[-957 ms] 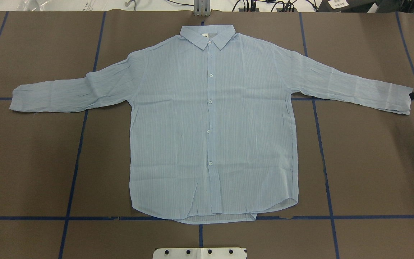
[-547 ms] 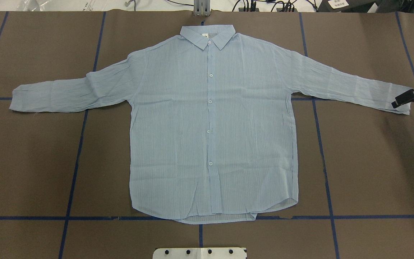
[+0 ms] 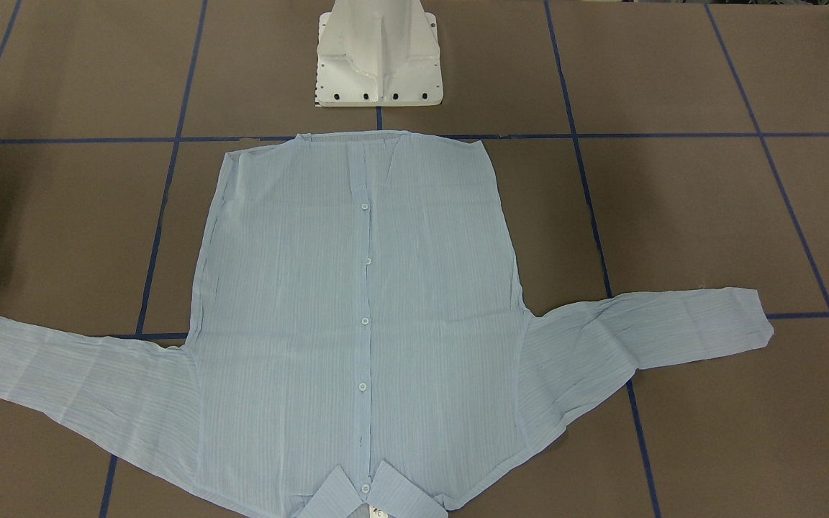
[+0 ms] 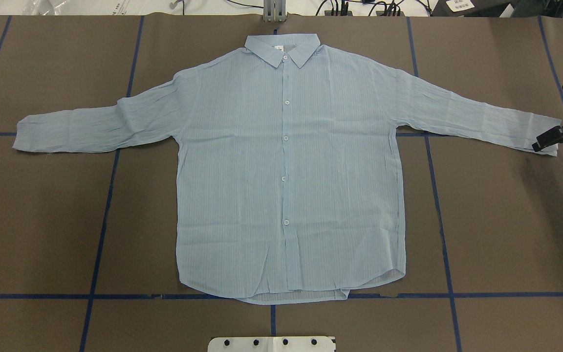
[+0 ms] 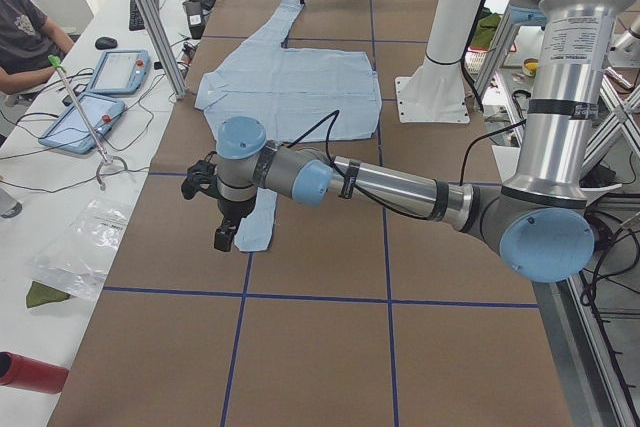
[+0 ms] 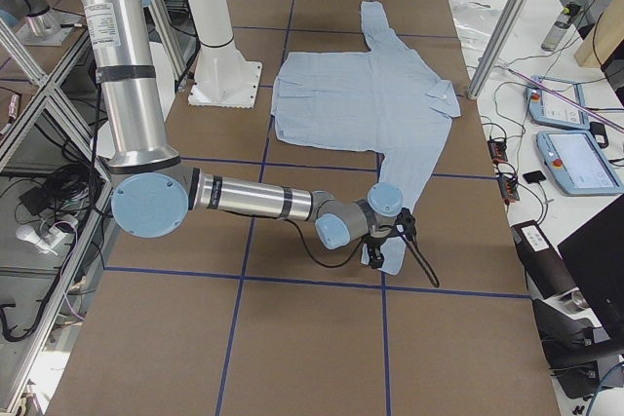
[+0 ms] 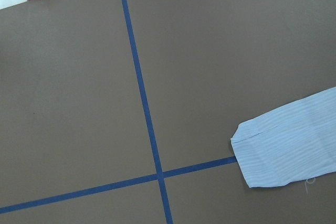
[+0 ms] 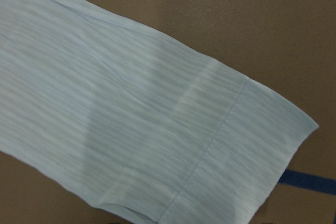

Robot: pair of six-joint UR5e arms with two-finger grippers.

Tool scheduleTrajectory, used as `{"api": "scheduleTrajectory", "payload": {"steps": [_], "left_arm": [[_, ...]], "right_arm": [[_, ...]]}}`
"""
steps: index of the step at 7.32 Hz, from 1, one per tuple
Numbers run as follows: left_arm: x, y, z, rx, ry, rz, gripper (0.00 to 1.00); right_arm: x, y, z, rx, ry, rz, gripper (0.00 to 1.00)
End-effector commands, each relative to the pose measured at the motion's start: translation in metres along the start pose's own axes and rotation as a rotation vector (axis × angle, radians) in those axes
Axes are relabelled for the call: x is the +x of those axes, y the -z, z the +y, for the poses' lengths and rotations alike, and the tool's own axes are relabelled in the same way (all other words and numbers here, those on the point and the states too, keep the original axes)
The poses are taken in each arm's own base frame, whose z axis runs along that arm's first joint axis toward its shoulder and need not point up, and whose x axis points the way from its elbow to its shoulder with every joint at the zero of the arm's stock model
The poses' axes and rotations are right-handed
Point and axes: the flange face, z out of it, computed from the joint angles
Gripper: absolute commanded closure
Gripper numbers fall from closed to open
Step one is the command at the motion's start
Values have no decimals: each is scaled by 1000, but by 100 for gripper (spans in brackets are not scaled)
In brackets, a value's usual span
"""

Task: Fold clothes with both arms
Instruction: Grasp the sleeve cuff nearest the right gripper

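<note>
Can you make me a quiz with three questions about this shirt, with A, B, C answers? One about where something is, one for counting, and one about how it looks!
1. Where is the robot's right hand?
A) at the collar
B) at a sleeve cuff
C) at the bottom hem

2. How many white buttons show on the shirt?
A) five
B) two
C) nine

3. How does the shirt lie?
A) folded in half
B) crumpled in a heap
C) spread flat, sleeves out

Answers:
1 B: the overhead view shows the hand at the cuff end.
2 A: five sit in a row down the front.
3 C: both sleeves stretch out sideways.
</note>
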Motion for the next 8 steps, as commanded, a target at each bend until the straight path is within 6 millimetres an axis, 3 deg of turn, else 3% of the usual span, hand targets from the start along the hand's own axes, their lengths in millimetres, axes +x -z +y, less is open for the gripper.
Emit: {"api": "scheduleTrajectory", "payload": {"steps": [1, 5, 8], "left_arm": [[1, 1, 0, 2, -2, 0, 0], [2, 3, -1, 5, -2, 0, 0], [3, 3, -1, 6, -3, 0, 0]], "right_arm": [[4, -5, -11, -2, -2, 22, 13], [12, -6, -5, -6, -9, 27, 20], [13, -7, -3, -8, -14, 28, 35]]}}
